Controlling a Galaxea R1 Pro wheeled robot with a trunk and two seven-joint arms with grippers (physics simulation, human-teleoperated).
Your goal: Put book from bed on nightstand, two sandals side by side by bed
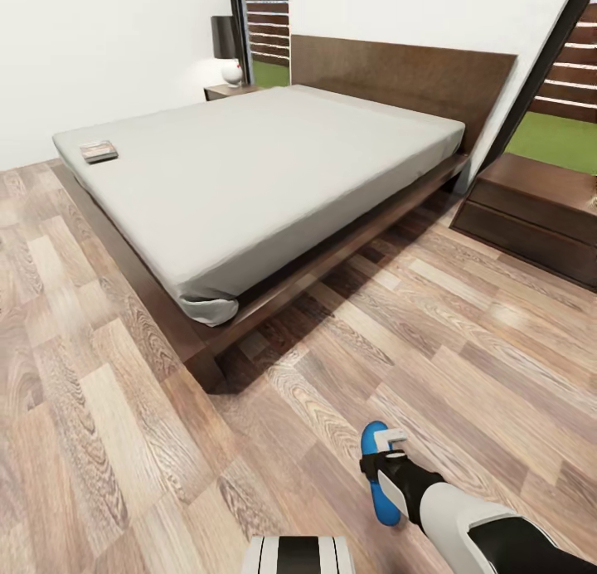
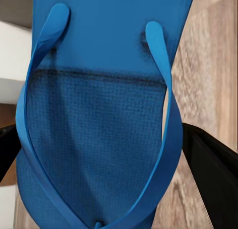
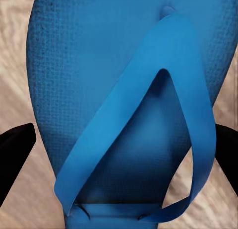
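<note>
Each hand holds a bright blue rubber sandal (image 1: 380,474), so lower both flat onto the brown wood-plank floor (image 1: 99,441) beside the grey-mattressed bed (image 1: 274,176), soles parallel.

I can read no text, label or number anywhere. The book (image 1: 99,151) on the bed (image 1: 274,167) is too small for me to make out any lettering on its cover. The blue sandal (image 2: 99,119) close to my left wrist camera, and the other sandal (image 3: 124,105) at my right, bear no brand mark I can see.
</note>
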